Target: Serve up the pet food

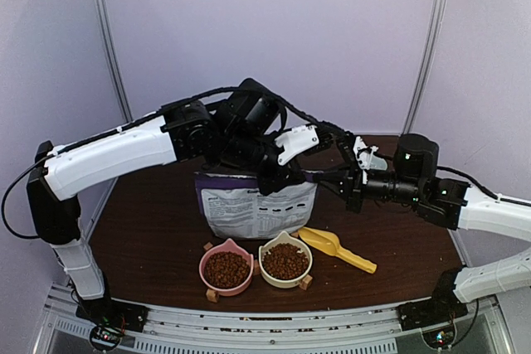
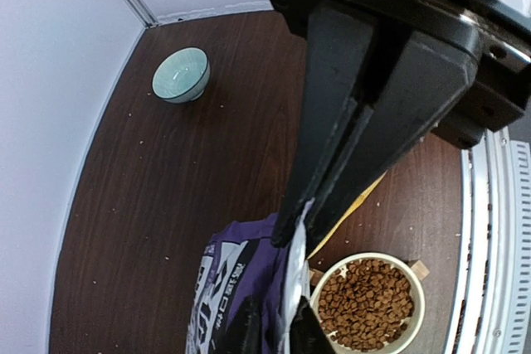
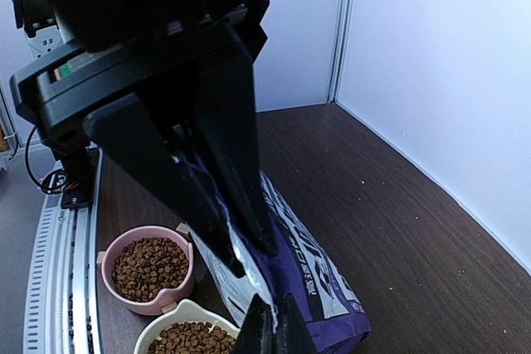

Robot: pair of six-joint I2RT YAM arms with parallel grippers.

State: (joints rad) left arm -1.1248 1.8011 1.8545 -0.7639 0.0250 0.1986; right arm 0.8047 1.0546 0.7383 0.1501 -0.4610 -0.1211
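Nearest me, the pet food [image 1: 226, 269] lies in small dark-brown pellets, heaped in 2 bowls on the desk [image 1: 149, 230]: a pink bowl [image 1: 226, 290] and a cream bowl [image 1: 286, 282]. A yellow scoop [image 1: 336, 248] lies just beside them. Behind stands the purple bag [image 1: 257, 209]. The left tool [image 2: 292, 225] and right tool [image 3: 249, 259] each pinch its top edge. The left wrist view shows a teal bowl [image 2: 181, 75] far back.
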